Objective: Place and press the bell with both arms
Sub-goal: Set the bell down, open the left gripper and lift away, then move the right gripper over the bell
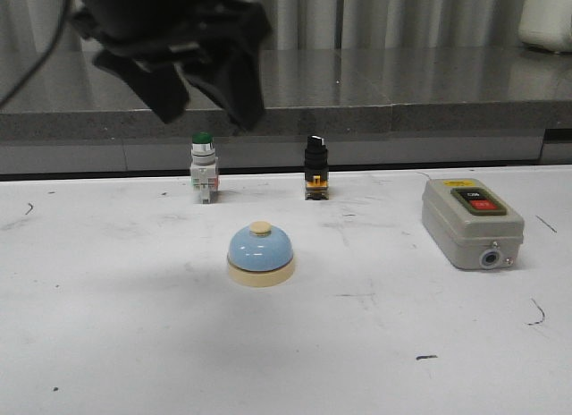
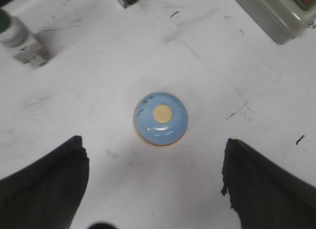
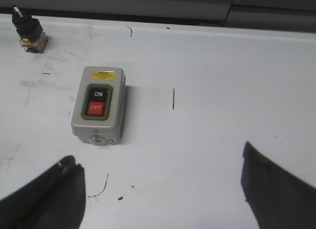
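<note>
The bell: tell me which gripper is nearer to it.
Left. The left gripper hangs open high up to the left of the bell. The right gripper is off to the right of the switch box, with no bell in its view.

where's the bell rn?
Front view: the light-blue dome bell stands on the white table, centre-left, before the green-capped push button, untouched.

the bell (image 1: 260, 253) stands alone on the white table (image 1: 107, 343), with bare surface on every side and nothing touching it. behind it, well apart, stand the green-capped push button (image 1: 204, 167) and the black selector switch (image 1: 315, 167), a gap between them. the grey switch box (image 1: 471, 222) sits far off to the right. the left gripper (image 1: 201, 84) hangs spread wide high up to the left of the bell.
</note>
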`<state>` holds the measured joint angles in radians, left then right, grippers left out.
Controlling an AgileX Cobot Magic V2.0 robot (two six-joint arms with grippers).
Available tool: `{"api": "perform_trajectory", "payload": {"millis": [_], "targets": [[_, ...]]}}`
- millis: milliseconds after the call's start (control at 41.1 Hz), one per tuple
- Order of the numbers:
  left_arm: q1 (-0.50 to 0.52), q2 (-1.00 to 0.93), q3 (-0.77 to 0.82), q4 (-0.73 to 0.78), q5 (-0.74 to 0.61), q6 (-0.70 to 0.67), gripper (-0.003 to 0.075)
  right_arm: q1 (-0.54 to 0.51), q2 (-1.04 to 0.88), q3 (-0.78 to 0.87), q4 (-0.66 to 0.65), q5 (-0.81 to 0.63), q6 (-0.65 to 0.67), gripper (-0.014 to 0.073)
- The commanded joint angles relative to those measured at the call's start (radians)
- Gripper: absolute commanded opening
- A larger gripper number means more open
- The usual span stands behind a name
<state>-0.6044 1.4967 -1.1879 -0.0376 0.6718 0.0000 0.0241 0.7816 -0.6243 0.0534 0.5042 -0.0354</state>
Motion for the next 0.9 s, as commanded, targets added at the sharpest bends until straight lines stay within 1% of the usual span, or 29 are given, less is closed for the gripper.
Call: {"api": "perform_trajectory", "payload": {"millis": [0,267,365,462,583,729,802,875], "targets": [[0.043,-0.169,0.040,-0.009,-0.042,-0.016,0.0536,-0.001,0.001,-0.037,-0.011,-0.064,-0.011,0.0653],[0.147,-0.506,0.241,-0.010,-0.031,-0.016,0.0535,-0.001,0.001,-0.037,-0.011,-0.064,-0.011,0.0653],[0.165,-0.599,0.299,-0.017,-0.008,-0.018,0.0535,-0.001,0.001,-0.037,-0.011,-0.064,-0.011,0.0653],[0.179,-0.673,0.353,-0.022,-0.002,-0.048,0.0536,-0.001,0.001,-0.037,-0.011,-0.065,-0.011,0.0653],[0.182,-0.739,0.406,-0.022,-0.002,-0.067,0.0536,-0.001,0.001,-0.037,-0.011,-0.065,-0.011,0.0653],[0.182,-0.758,0.418,-0.022,-0.004,-0.067,0.0535,-0.001,0.001,-0.037,0.003,-0.055,-0.010,0.0653],[0.182,-0.758,0.418,-0.022,-0.004,-0.067,0.0535,0.003,0.001,-0.053,0.052,-0.005,-0.011,0.0653],[0.182,-0.758,0.418,-0.022,-0.006,-0.067,0.0535,0.020,0.005,-0.090,0.064,0.070,-0.032,0.0653]]}}
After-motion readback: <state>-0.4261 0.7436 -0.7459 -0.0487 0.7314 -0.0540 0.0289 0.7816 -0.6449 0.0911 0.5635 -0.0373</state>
